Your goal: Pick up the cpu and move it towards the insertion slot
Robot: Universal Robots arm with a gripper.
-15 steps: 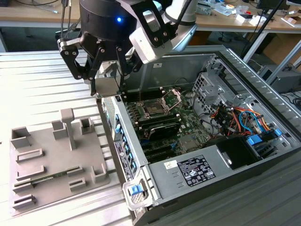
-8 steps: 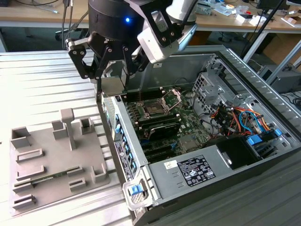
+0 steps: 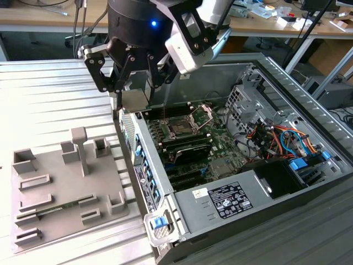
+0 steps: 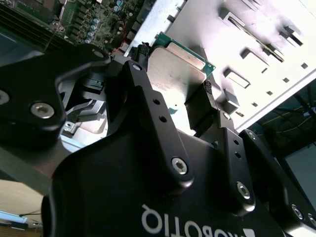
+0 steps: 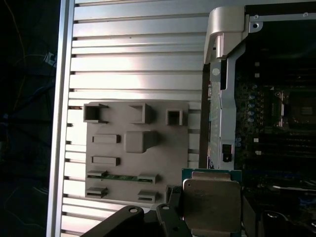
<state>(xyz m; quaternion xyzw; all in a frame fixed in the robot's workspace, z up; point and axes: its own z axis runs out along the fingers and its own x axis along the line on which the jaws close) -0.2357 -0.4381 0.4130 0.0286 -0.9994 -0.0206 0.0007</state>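
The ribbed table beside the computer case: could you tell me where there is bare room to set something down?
The ribbed table is bare between the grey tray and the table's far edge. The strip between tray and computer case is narrow. Inside, the case is crowded, and the gripper holds the cpu over its wall.

You'll find white lettering [image 4: 197, 222] on the black body of the claw [image 4: 175, 69] in the second wrist view; it lies upside down and runs off the picture's edge. In the exterior view, a black label [image 3: 227, 200] with fine white print and small symbols sits on the grey metal box [image 3: 193, 212]; it is too small for you to read.
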